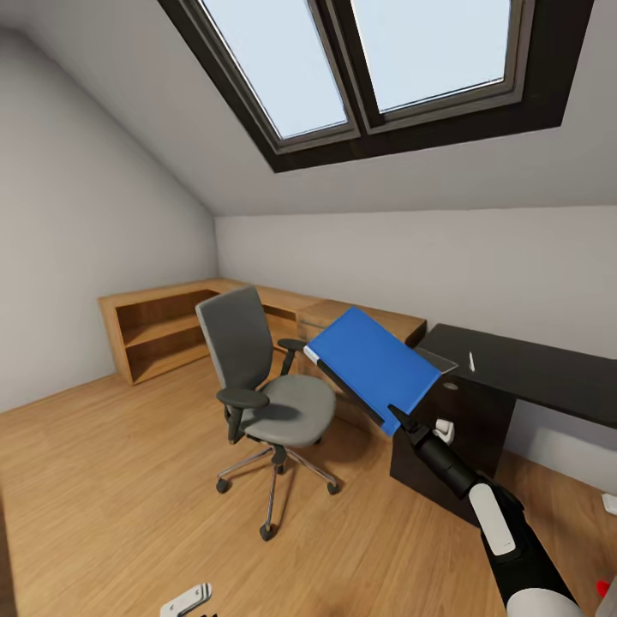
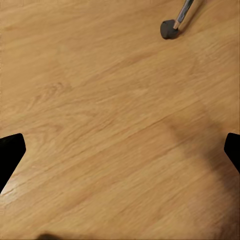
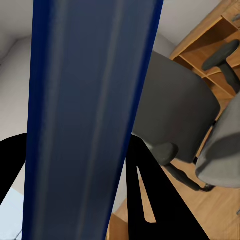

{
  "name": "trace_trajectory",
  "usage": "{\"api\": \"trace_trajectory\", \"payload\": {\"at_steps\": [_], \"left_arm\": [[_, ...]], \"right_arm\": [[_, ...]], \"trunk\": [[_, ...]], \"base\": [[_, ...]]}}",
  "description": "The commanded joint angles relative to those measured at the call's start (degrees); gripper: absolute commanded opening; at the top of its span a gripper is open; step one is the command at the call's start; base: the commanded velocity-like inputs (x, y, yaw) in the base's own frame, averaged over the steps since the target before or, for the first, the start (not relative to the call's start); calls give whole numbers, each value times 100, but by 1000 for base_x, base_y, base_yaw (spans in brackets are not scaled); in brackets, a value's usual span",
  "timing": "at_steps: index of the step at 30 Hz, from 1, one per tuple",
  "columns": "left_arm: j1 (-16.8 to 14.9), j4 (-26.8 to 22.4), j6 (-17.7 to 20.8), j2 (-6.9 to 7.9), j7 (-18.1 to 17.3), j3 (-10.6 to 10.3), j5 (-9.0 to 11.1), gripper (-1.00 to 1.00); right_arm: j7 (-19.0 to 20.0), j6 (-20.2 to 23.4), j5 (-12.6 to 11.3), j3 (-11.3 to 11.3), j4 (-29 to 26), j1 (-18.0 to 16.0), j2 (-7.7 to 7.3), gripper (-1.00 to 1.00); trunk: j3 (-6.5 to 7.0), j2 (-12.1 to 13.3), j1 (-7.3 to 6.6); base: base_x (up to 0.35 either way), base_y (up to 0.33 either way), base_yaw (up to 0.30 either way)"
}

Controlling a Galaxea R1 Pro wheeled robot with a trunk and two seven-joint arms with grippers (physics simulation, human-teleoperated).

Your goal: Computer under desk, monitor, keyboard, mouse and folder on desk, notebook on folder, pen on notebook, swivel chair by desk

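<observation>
- The right pincer [image 1: 403,422] gripped the folder [image 1: 374,367] by its lower corner, holding it tilted in the air between the swivel chair [image 1: 267,396] and the desk [image 1: 531,370].
- The left pincer [image 2: 120,150] hung wide over the floor.
- The corner grip seemed thin; the folder could slip, or sweep what was probably the pen [image 1: 471,361] off the desk's near edge.

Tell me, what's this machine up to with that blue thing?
The robot's right gripper is shut on a blue folder, holding it tilted in the air between the grey swivel chair and the black desk. The chair's seat is bare. A small white pen lies on the desk. The left gripper is open, holding nothing, hanging over the wooden floor.
</observation>
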Motion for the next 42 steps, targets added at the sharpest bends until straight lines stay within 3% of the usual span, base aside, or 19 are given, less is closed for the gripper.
{"api": "trace_trajectory", "payload": {"at_steps": [1, 8, 9, 10, 13, 14, 16, 18, 19, 22, 42], "left_arm": [[-3, -10, 14, 5, 47, -17, 40, 100], [0, 97, 14, -62, 47, -19, 18, 100], [-1, 130, 14, -97, 47, -20, -76, 100], [-2, 184, -71, -134, 53, -17, -302, 100], [0, 221, -288, -140, 55, -17, -344, 100], [-1, 247, -415, -146, 55, -18, -358, 100], [0, 282, -494, -150, 56, -19, -367, 100], [-2, 294, -525, -157, 56, -20, -370, 100], [0, 305, -568, -212, 56, -20, -379, 100], [-3, 307, -575, -223, 56, -19, -381, 100], [-1, 314, -575, -216, 56, -14, -381, 100]], "right_arm": [[5, 43, -32, -5, 2, -4, 3, -100], [-256, 58, -16, 41, -85, -7, 11, -100], [-531, 66, -29, 34, -253, -10, 12, -100], [-1995, 175, -70, 35, -757, -42, 27, -100], [-2934, 308, -140, 45, -1076, -112, 28, -100], [-3475, 552, -233, 48, -1397, -170, 33, -100], [-3881, 890, -420, 37, -1764, -207, 39, -100], [-4008, 1013, -549, 27, -1891, -216, 49, -100], [-4046, 1278, -900, -12, -2091, -214, 17, -100], [-4038, 1342, -1194, -18, -2110, -191, 24, -100], [-4030, 1325, -1217, -19, -2097, -188, 35, -100]], "trunk": [[12, 38, -23], [138, 319, -177], [156, 359, -199], [174, 399, -221], [227, 519, -287], [245, 560, -309], [281, 640, -353], [317, 720, -397], [335, 760, -418], [383, 880, -484], [610, 1683, -924]], "base": [[0, 0, 0], [0, 0, 0], [0, 0, 0], [0, 0, 0], [0, 0, 0], [0, 0, 0], [0, 0, 0], [0, 0, 0], [0, 0, 0], [0, 0, 30], [0, 0, -91]]}}
